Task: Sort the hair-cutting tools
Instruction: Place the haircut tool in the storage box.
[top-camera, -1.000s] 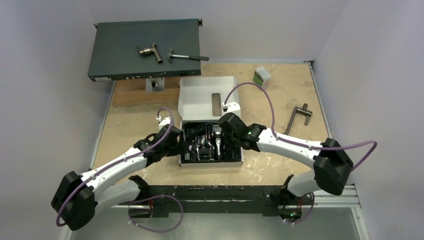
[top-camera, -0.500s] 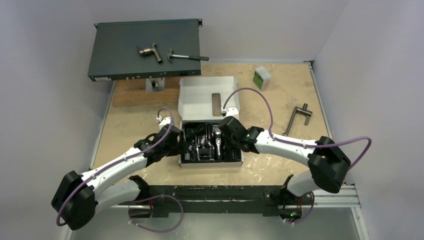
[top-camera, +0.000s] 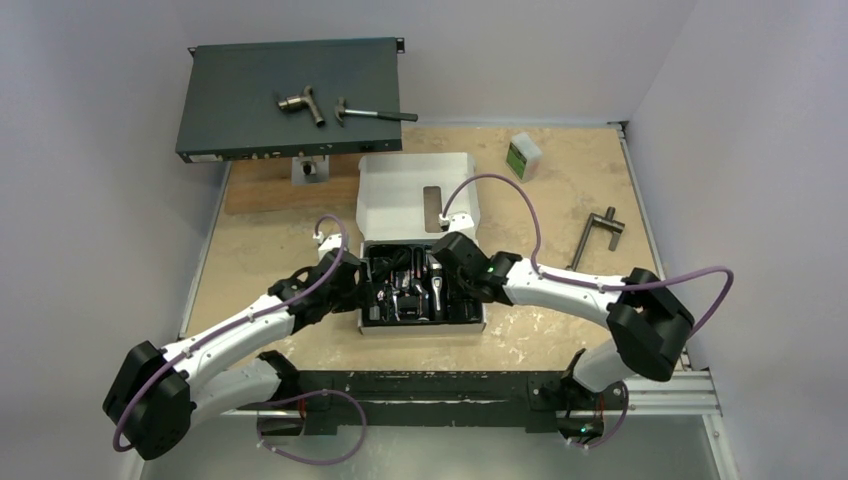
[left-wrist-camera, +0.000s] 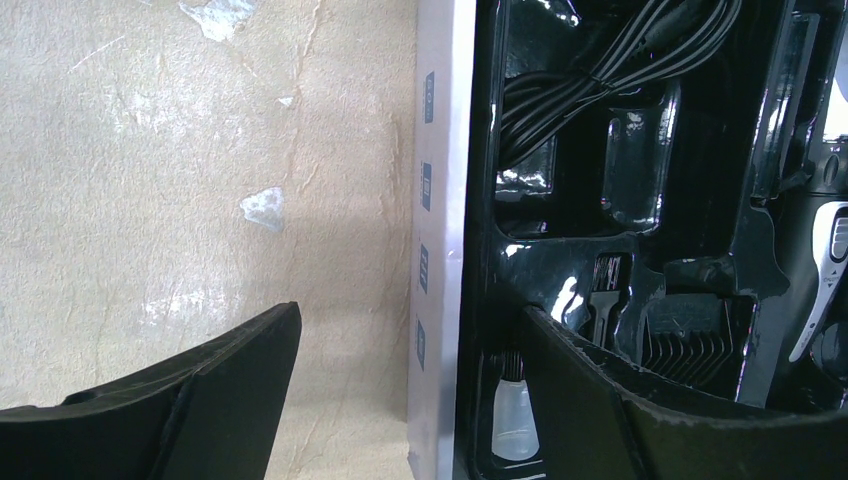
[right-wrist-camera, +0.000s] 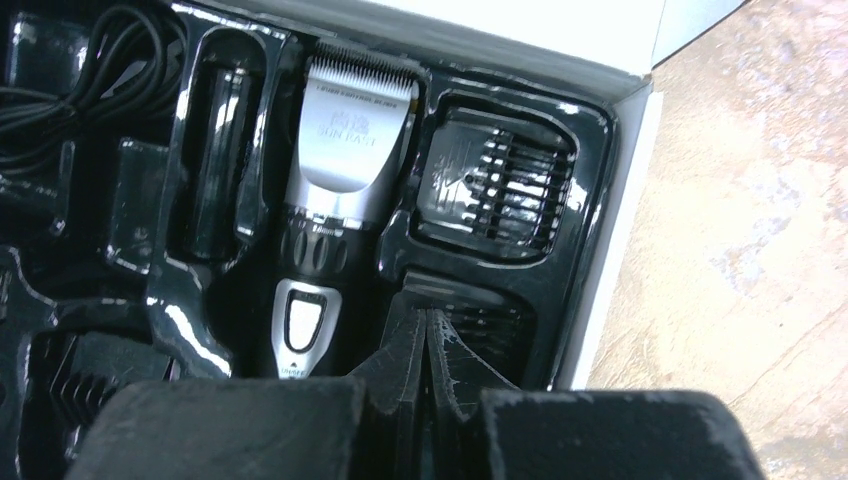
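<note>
Hair-cutting tools are seated in the black tray (right-wrist-camera: 597, 150) of a white box (top-camera: 400, 190) at mid-desk (top-camera: 270, 240). The clipper (right-wrist-camera: 340, 200) is laid lengthwise, blade end away from the right claw (right-wrist-camera: 425, 340). That claw's tips are pressed together, nothing seen between them, just right of the handle and over a comb (right-wrist-camera: 495, 325). Another comb (right-wrist-camera: 510, 190) is slotted beyond. The left claw (left-wrist-camera: 410, 315) is spread astride the box's left wall (left-wrist-camera: 440, 200), a bundled cord (left-wrist-camera: 600, 60) ahead. The right arm is judged nearer to the clipper, and the tray's ribs may hinder a grasp.

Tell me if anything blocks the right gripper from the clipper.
Nothing visible does. The clipper lies uncovered in the box, and the right gripper, shut, hovers just beside its lower end.
</note>
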